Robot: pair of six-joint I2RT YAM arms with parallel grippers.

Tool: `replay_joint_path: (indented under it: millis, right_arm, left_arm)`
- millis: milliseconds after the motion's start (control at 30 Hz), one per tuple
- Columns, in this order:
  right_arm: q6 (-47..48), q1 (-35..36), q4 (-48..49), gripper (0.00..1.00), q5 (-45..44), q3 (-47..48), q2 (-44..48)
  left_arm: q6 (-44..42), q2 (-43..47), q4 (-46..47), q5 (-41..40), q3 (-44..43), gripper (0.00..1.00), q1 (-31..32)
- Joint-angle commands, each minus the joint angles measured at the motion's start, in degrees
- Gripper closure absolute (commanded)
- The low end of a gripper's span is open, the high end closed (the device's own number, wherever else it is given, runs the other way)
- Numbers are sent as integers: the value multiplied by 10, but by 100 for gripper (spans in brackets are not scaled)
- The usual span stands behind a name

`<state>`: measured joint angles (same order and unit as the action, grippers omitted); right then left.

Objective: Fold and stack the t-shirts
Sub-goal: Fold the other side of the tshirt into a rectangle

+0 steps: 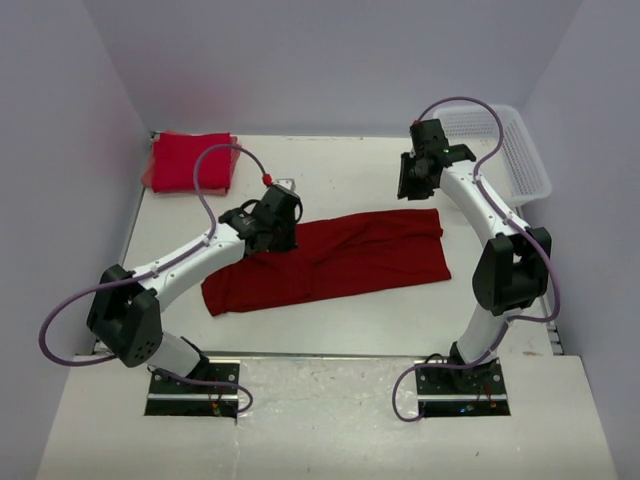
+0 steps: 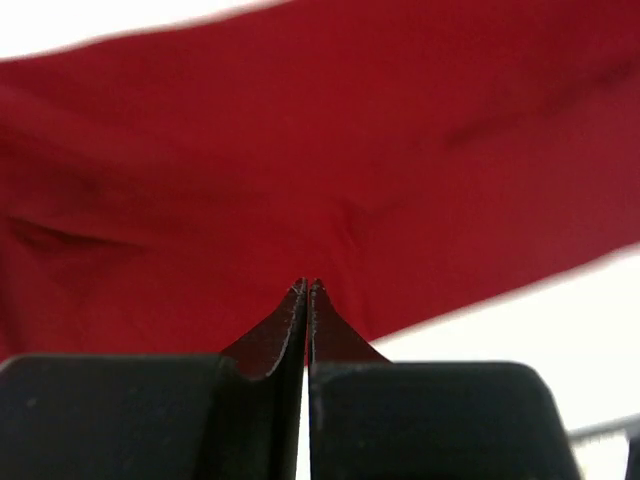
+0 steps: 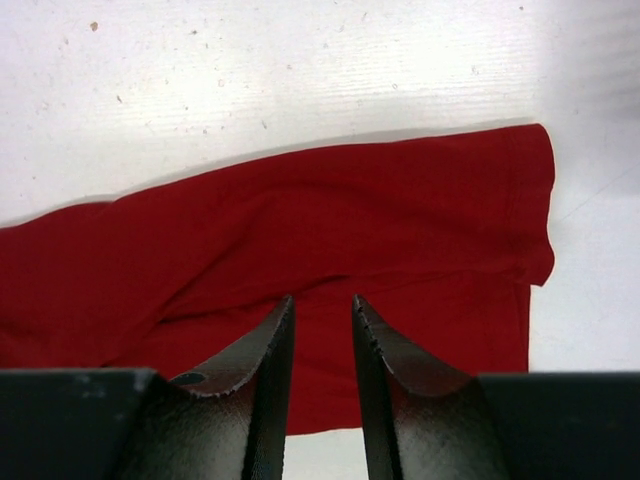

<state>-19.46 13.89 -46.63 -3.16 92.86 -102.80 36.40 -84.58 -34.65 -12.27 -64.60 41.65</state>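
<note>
On white desk (image 1: pixel 330 185), folding crimson t-shirt (image 1: pixel 340 260) lying mid-desk; folded bright t-shirt (image 1: pixel 190 160) far-left. Holding left gripper (image 1: pixel 272 238) pressed together in the air, right gripper (image 1: pixel 413 188) parted above. Next: probably pinching both ends.

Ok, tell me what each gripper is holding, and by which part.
Right gripper: open, not touching the crimson t-shirt, holding nothing. Left gripper: shut, tips well above the shirt. It has pinched no cloth.
</note>
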Motion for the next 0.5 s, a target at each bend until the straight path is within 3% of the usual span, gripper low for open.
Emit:
replay_joint_path:
  millis: [0,67,133,467]
  right_arm:
    - [13,7,6,70,18,11,12]
    - [14,10,13,88,28,6,16]
    - [12,12,22,98,32,0,16]
    - [-8,75,48,100,54,-65,21]
  left_arm:
    - [9,-23,9,29,-8,100,-87]
    - [1,-54,-3,42,-21,100,-123]
    - [-5,-90,-19,37,-45,100,-144]
    - [-11,-154,-38,32,-85,100,-215]
